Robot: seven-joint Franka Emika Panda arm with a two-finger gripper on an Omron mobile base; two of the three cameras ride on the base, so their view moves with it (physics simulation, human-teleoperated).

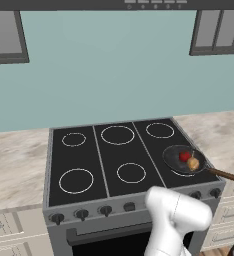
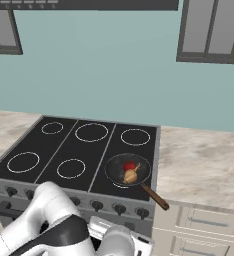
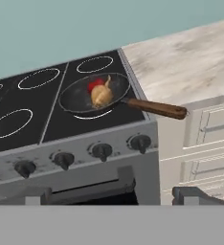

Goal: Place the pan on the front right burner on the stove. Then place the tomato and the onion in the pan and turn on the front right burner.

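Observation:
The dark pan [image 1: 175, 157] [image 2: 116, 169] [image 3: 75, 98] rests on the front right burner [image 1: 181, 174] [image 2: 120, 185] [image 3: 92, 116] of the stove [image 1: 104, 165] [image 2: 49, 150]. Its brown handle [image 3: 157, 108] sticks out to the right over the counter edge. Inside the pan lie the red tomato [image 1: 184, 156] [image 2: 129, 166] [image 3: 95, 84] and the tan onion [image 1: 192, 163] [image 2: 130, 175] [image 3: 101, 96], touching each other. My gripper [image 3: 114, 198] is open and empty, low in front of the stove's face, below the knob row, with its fingertips [image 3: 195, 195] spread wide.
A row of dark knobs [image 3: 102, 151] runs along the stove front, the rightmost knob [image 3: 140, 142] nearest the pan. An oven door handle [image 3: 90, 189] lies just below. Pale drawers [image 3: 205, 143] and a marble counter [image 3: 190, 57] flank the stove on the right.

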